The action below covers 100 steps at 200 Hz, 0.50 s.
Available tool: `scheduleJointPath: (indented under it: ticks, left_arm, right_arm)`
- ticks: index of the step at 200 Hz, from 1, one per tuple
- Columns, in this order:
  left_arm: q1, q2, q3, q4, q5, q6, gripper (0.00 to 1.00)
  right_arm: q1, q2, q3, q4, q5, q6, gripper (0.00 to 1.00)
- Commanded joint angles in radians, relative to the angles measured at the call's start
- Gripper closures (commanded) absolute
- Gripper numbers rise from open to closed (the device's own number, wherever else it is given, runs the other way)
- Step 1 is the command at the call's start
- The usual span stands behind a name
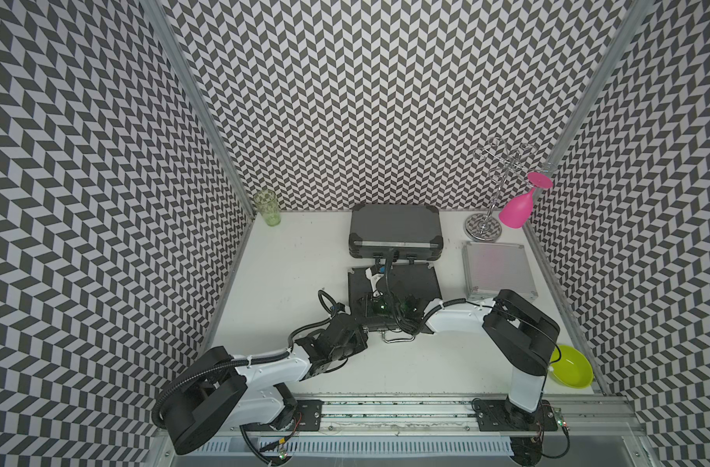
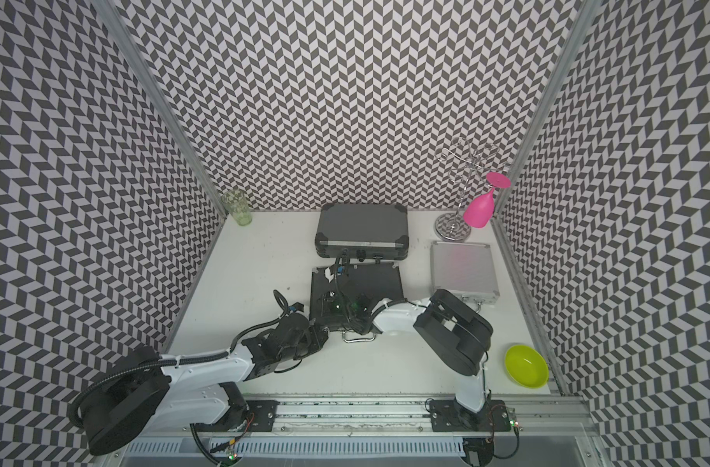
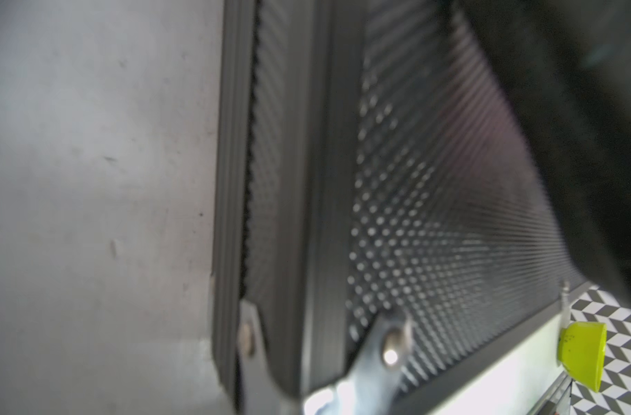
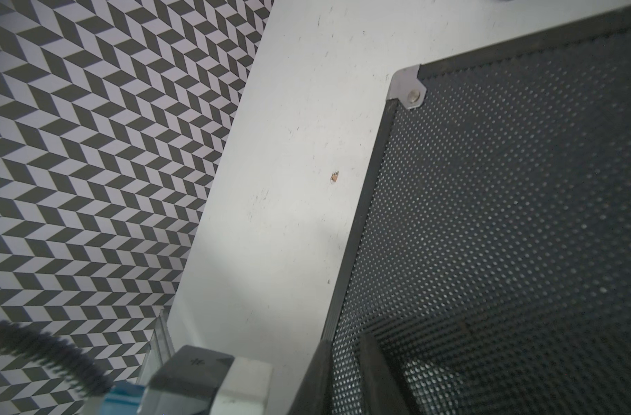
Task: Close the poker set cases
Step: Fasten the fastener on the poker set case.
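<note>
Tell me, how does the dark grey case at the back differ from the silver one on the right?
The dark grey case is wider, thicker and has black corner caps; the silver aluminium case is squarer, thinner and pale. The grey one sits by the back wall, the silver one nearer the right wall. Both lie flat with lids down.

A robotics lab test cell: three walls (image 1: 385, 101) papered in black-and-white chevrons box in a white worktop (image 1: 296, 258). Aluminium frame posts (image 1: 201, 105) stand at the corners, and the left arm (image 1: 272, 370) and right arm (image 1: 454, 321) mount on a metal rail (image 1: 393, 408) in front
</note>
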Motion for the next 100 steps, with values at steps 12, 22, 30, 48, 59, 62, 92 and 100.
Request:
scheduleJointPath:
  ticks: [12, 22, 30, 48, 59, 62, 92, 100]
  left_arm:
    - [0.023, 0.062, -0.015, -0.047, -0.113, 0.004, 1.00]
    - [0.024, 0.060, -0.031, -0.034, -0.116, -0.004, 1.00]
    - [0.024, 0.050, -0.045, -0.019, -0.116, -0.011, 1.00]
    - [0.028, 0.020, -0.056, -0.008, -0.127, -0.016, 1.00]
    - [0.028, 0.004, -0.049, -0.020, -0.143, -0.008, 1.00]
    - [0.029, 0.001, -0.048, -0.024, -0.150, -0.005, 1.00]
    - [0.028, -0.036, -0.022, -0.090, -0.256, -0.003, 1.00]
    - [0.030, -0.032, -0.008, -0.126, -0.286, -0.015, 1.00]
  right_arm:
    - [0.003, 0.084, -0.043, -0.221, -0.024, -0.006, 0.82]
    - [0.003, 0.083, -0.047, -0.215, -0.027, -0.003, 0.82]
    - [0.003, 0.081, -0.050, -0.211, -0.027, -0.001, 0.82]
    - [0.003, 0.079, -0.057, -0.209, -0.027, 0.002, 0.82]
    - [0.003, 0.079, -0.062, -0.207, -0.029, 0.002, 0.82]
    - [0.003, 0.079, -0.062, -0.207, -0.029, 0.003, 0.82]
    - [0.003, 0.081, -0.075, -0.208, -0.040, 0.009, 0.82]
    - [0.003, 0.079, -0.081, -0.209, -0.041, 0.010, 0.83]
